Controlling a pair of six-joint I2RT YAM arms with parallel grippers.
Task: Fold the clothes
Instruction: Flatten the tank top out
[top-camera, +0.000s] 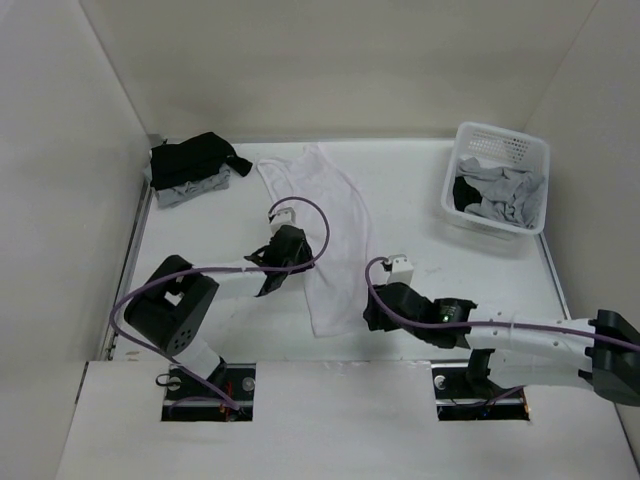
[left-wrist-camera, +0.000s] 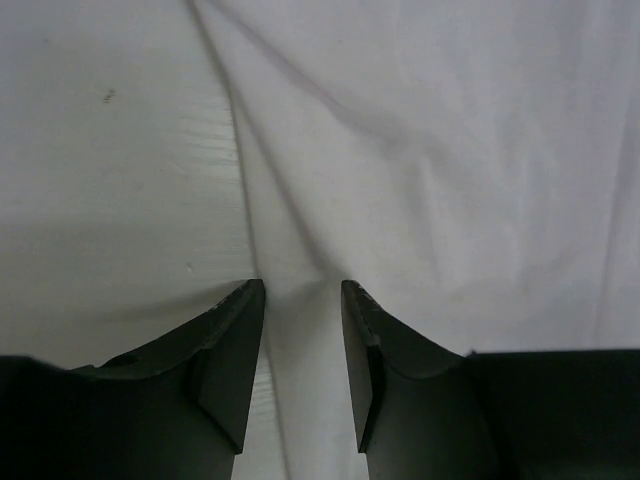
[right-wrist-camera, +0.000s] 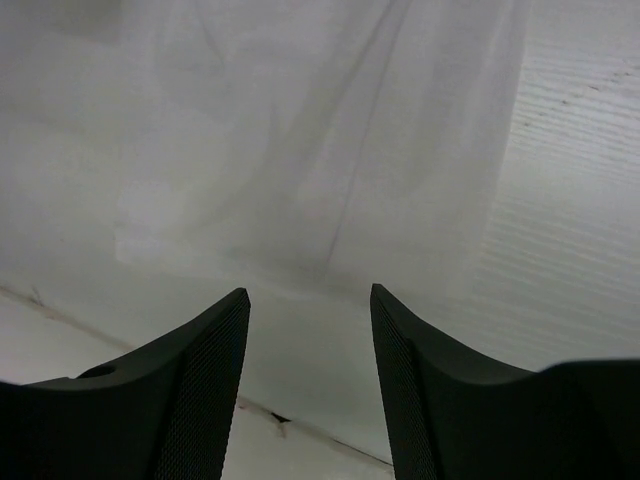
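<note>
Right gripper (right-wrist-camera: 310, 295): at the tank top's (top-camera: 325, 240) near right corner, by the hem. Fingers spread wide, nothing between them, only flat white fabric below. Not gripping.

Left gripper (left-wrist-camera: 303, 288): at the tank top's left edge, a bit farther up than the right one. Fingers partly open with a narrower gap than the right. They straddle a fold line in the fabric, which lies under the tips and is not pinched. Can't tell whether the tips touch the cloth.

Tank top: thin, white, lying lengthwise on the table (top-camera: 420, 230), hem toward the arms and straps at the far end. It is narrowed into a long strip, with creases running along it.

Dark pile (top-camera: 190, 165): black over grey garments, just left of the tank top's strap end, close to it.

Basket (top-camera: 500, 147): white lattice, well right of the tank top at about strap level. Grey clothes (top-camera: 510, 195) are bunched inside, with a bit of black at its left wall.
</note>
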